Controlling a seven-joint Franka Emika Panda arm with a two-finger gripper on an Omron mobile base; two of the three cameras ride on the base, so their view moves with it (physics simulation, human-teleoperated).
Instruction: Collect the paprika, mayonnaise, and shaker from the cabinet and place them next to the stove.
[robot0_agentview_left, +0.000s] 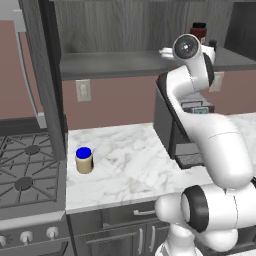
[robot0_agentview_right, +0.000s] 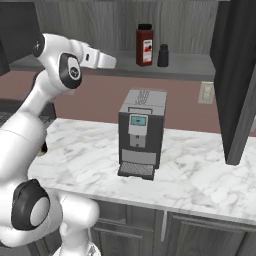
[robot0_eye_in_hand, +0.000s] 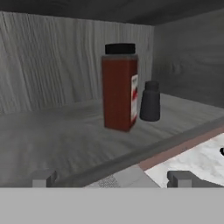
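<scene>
Claw (robot0_eye_in_hand: 111, 178) hanging released, fingers wide apart, at cabinet shelf (robot0_eye_in_hand: 52, 131) edge, facing paprika bottle (robot0_eye_in_hand: 119, 87). Paprika standing upright on shelf, black shaker (robot0_eye_in_hand: 150, 101) just beside it, apparently not touching. Mayonnaise jar (robot0_agentview_left: 84, 160) sitting on worktop (robot0_agentview_left: 130, 165) near stove (robot0_agentview_left: 25, 175). Advice: centring fingers on bottle body, advancing level, avoiding shaker, clenching mid-height, lifting before retracting.

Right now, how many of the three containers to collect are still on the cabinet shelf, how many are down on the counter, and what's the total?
On the cabinet shelf: 2, the paprika and the shaker
On the counter beside the stove: 1, the mayonnaise
Total: 3
</scene>
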